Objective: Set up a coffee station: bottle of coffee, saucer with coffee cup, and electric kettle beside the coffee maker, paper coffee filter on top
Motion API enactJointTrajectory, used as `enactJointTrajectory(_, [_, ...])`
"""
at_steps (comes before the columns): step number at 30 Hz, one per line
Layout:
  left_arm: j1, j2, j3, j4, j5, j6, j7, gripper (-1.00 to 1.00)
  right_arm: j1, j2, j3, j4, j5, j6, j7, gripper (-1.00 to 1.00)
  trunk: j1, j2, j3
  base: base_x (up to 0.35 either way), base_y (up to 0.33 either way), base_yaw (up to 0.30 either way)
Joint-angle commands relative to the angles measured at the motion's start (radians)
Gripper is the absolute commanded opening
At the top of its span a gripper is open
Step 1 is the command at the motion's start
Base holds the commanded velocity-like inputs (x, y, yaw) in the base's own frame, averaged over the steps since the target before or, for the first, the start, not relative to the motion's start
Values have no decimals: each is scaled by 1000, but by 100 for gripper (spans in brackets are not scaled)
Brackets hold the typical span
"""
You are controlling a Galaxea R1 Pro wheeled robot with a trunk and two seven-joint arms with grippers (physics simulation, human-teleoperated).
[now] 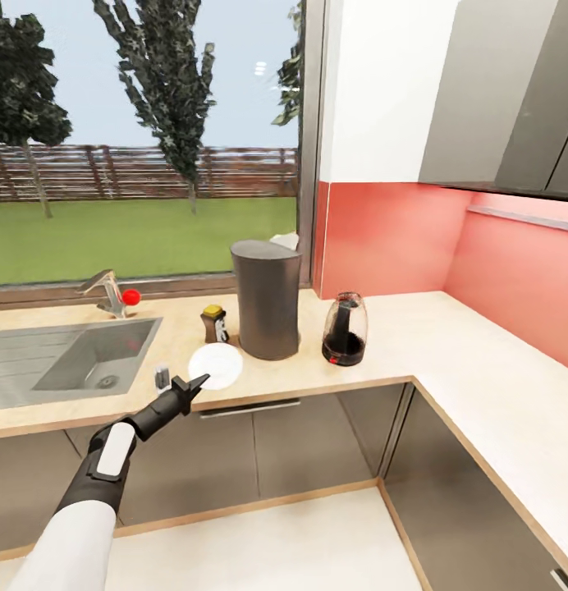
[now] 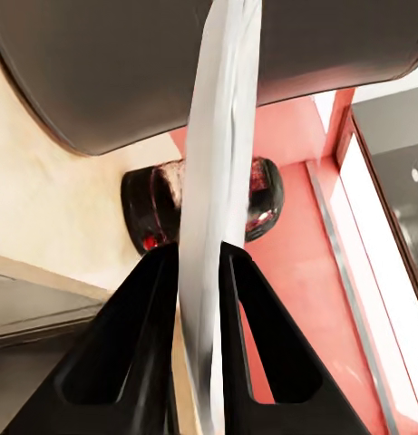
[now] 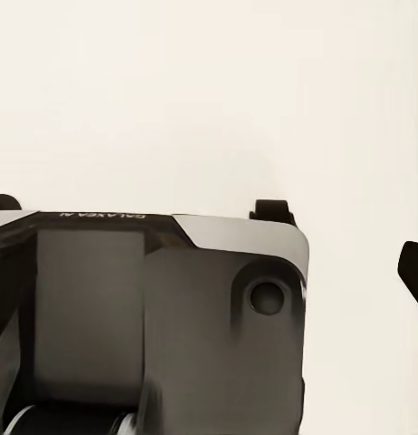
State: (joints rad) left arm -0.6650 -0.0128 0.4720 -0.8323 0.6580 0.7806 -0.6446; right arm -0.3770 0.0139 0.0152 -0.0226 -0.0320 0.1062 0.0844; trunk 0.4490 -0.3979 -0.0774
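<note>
Over the bench [image 1: 382, 353] front edge, the left end effector [image 1: 188, 386] pinches the white saucer [image 1: 216, 365] by its rim (fingers [image 2: 154, 317] closed tight), just beside the dark coffee maker [image 1: 267, 300]; right end effector's state: cannot tell.

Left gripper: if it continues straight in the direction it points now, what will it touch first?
Probably the kettle. The left gripper holds the saucer on edge, pointing toward the kettle; the maker lies off to the side. Depth is uncertain.
</note>
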Motion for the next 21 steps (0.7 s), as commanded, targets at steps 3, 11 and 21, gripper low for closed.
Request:
enactJointTrajectory(3, [13, -1, 4, 3, -4, -3, -1, -100, 0, 0, 2, -2, -3, 6, 5, 100, 1, -2, -2, 221, -160, 0])
enactJointTrajectory(11, [77, 11, 6, 2, -2, -56, 44, -100, 0, 4, 2, -2, -2, 7, 9, 100, 1, -2, -2, 112, -68, 0])
enactJointTrajectory(21, [85, 11, 26, 2, 4, -63, 138, -100, 6, 12, 3, 0, 0, 7, 9, 100, 1, -2, -2, 210, 0, 0])
